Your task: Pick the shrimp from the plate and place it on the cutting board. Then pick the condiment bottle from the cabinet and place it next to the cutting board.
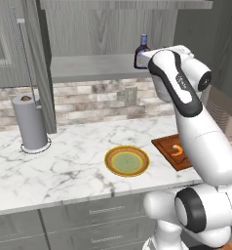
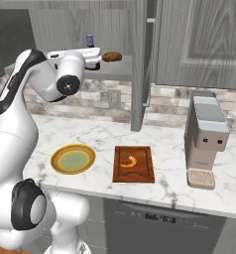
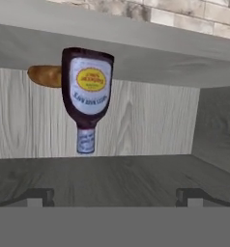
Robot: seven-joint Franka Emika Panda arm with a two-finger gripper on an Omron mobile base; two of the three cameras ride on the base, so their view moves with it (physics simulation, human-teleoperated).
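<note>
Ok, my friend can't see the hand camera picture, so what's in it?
A dark condiment bottle with a yellow label appears upside down on the grey cabinet shelf, straight ahead of the open gripper. A brown lump peeks out behind it.

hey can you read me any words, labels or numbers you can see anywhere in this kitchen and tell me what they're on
Nothing can be read for certain.
Condiment bottle, main label: a yellow oval with a line of print and dark lines under it, all too blurred to read.
Condiment bottle, band at its neck: small marks, too blurred to read.
Robot arm's upper link: small dark markings, too small to read.
Appliance front under the counter: tiny markings, unreadable.
</note>
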